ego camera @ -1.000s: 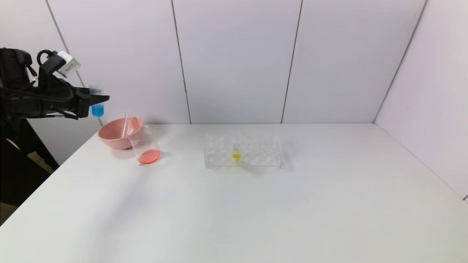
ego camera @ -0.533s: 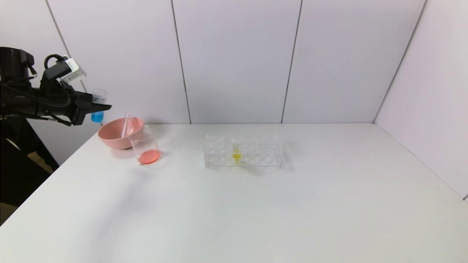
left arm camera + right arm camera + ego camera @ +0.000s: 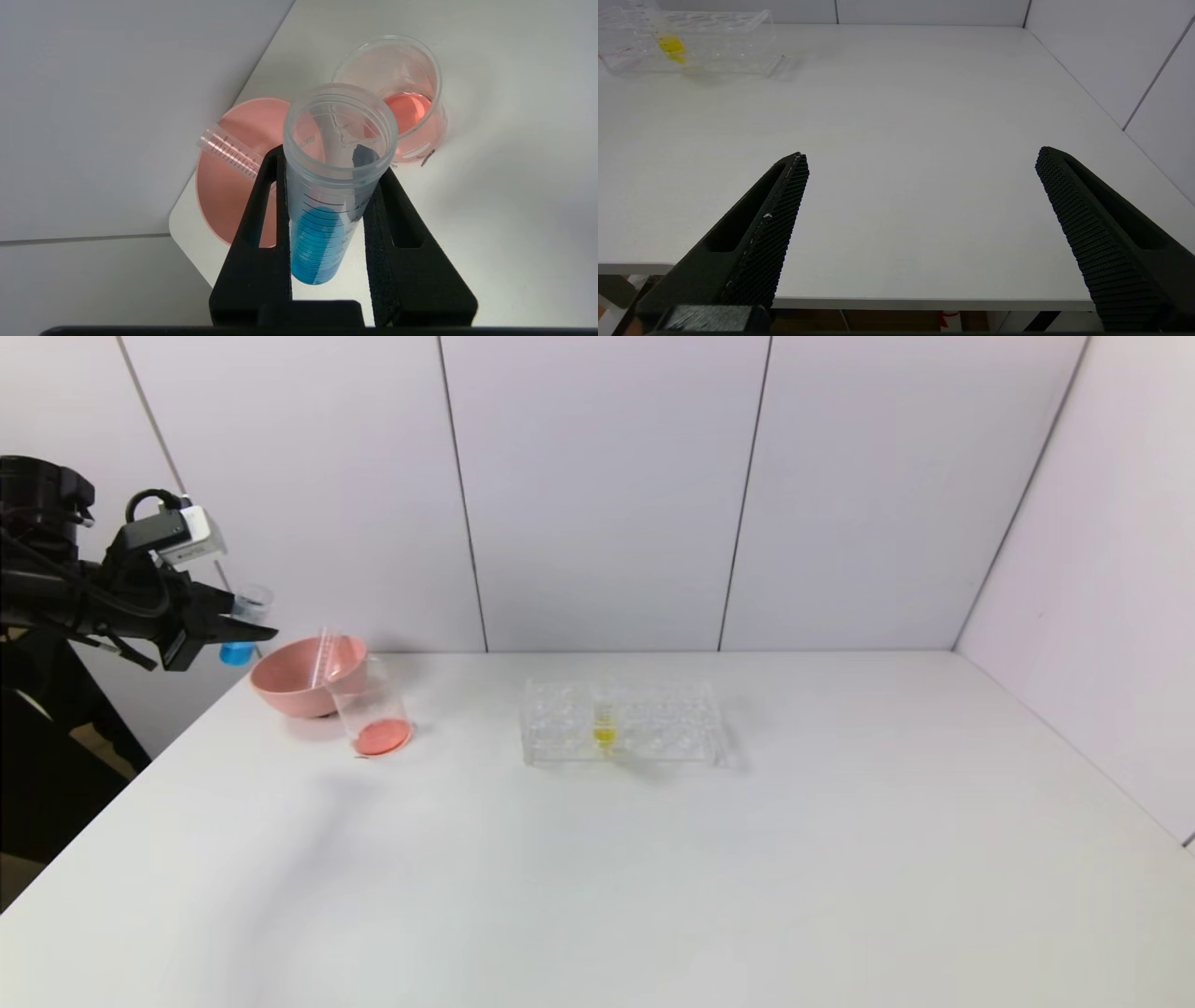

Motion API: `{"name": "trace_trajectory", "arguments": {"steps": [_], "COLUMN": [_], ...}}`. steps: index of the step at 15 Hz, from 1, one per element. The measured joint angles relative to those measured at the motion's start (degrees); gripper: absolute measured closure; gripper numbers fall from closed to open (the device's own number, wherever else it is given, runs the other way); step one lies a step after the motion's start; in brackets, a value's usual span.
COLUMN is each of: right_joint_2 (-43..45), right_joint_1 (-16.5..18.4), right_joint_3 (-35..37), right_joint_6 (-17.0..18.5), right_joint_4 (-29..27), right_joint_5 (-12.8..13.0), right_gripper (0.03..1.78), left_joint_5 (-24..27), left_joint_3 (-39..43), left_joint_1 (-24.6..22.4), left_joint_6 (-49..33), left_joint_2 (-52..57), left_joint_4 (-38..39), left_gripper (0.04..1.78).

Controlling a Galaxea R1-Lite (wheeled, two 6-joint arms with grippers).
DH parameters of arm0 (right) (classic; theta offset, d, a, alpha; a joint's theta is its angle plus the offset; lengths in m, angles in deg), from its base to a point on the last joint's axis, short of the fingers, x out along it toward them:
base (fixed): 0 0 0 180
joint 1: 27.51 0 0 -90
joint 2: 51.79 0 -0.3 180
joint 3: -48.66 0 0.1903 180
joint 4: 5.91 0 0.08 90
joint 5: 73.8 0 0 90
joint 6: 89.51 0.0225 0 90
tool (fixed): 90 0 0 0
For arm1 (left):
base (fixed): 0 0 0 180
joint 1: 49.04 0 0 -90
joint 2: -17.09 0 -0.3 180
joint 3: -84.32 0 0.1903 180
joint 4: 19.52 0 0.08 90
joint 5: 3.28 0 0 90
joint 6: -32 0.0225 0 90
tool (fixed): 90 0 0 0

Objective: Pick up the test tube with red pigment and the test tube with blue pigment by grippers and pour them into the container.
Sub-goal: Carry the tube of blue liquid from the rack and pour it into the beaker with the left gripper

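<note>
My left gripper (image 3: pixel 246 629) is shut on the test tube with blue pigment (image 3: pixel 245 616) and holds it in the air at the far left, beside the pink bowl (image 3: pixel 289 683). In the left wrist view the gripper (image 3: pixel 331 163) clamps the tube (image 3: pixel 322 233), which is tilted with its open mouth towards the container (image 3: pixel 411 93). The container (image 3: pixel 373 714) stands next to the bowl with red-orange liquid at its bottom. A clear graduated tube (image 3: pixel 324 658), with no red liquid showing in it, leans in the bowl. My right gripper (image 3: pixel 922 156) is open and empty above the table's near edge.
A clear tube rack (image 3: pixel 653 723) holding a yellow-liquid tube (image 3: pixel 604 730) stands mid-table; it also shows in the right wrist view (image 3: pixel 714 42). The bowl sits at the table's far left corner, near the wall. The white table (image 3: pixel 653 877) spreads in front.
My left gripper has come down a little with the blue tube. The tube has tilted, its blue tip lower and its mouth towards the bowl and container.
</note>
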State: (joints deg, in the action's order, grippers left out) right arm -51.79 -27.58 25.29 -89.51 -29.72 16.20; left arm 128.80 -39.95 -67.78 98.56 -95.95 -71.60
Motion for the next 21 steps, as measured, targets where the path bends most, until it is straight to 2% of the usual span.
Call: {"name": "trace_trajectory", "arguments": {"steps": [7,11,21], "right_joint_2": [0.0,0.0,0.0], "right_joint_1": [0.0,0.0,0.0], "right_joint_3": [0.0,0.0,0.0], "right_joint_6": [0.0,0.0,0.0], "right_joint_4": [0.0,0.0,0.0], "right_joint_5": [0.0,0.0,0.0], "right_gripper": [0.04,0.04,0.04], "left_joint_5": [-1.24,-6.5,-9.07], "left_joint_3": [-9.08,-12.36,-13.04], "left_joint_1": [-0.24,-0.13,2.26], "left_joint_6": [9.33,12.04,15.74], "left_joint_2": [-2.85,-4.07,-3.85], "left_joint_4": [-13.15,-19.31,-19.71], "left_gripper": [1.36,1.36,1.36]}}
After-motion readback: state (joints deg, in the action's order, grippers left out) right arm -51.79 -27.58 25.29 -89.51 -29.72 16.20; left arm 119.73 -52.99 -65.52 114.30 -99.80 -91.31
